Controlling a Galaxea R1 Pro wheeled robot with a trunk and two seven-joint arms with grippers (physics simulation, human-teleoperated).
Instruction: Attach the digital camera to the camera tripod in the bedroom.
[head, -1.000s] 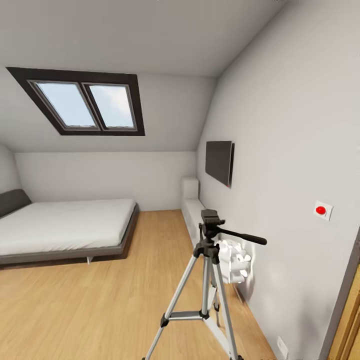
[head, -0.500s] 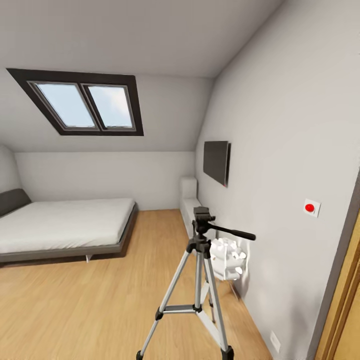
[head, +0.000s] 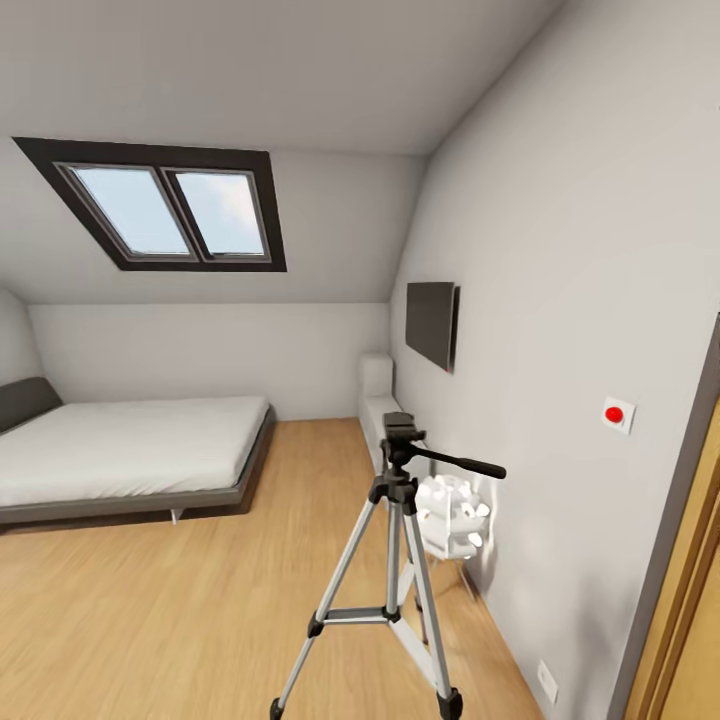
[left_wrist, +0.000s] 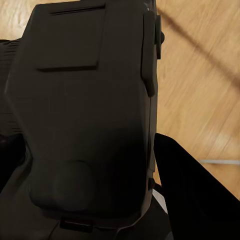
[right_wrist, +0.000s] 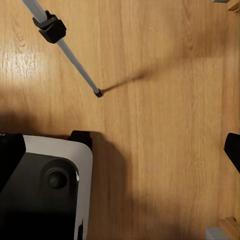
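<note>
floor: light wood | on it: camera tripod, low bed, white bench by wall

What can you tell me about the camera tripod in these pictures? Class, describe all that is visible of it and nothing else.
The camera tripod stands upright on the light wood floor, close to the right-hand wall. It has silver-grey legs that look like metal, spread wide and joined by braces, with black joints and black feet. Its black head at the top is bare, nothing mounted on it. A long thin black handle juts from the head toward the wall. In the right wrist view one thin leg tip rests on the floor.
</note>
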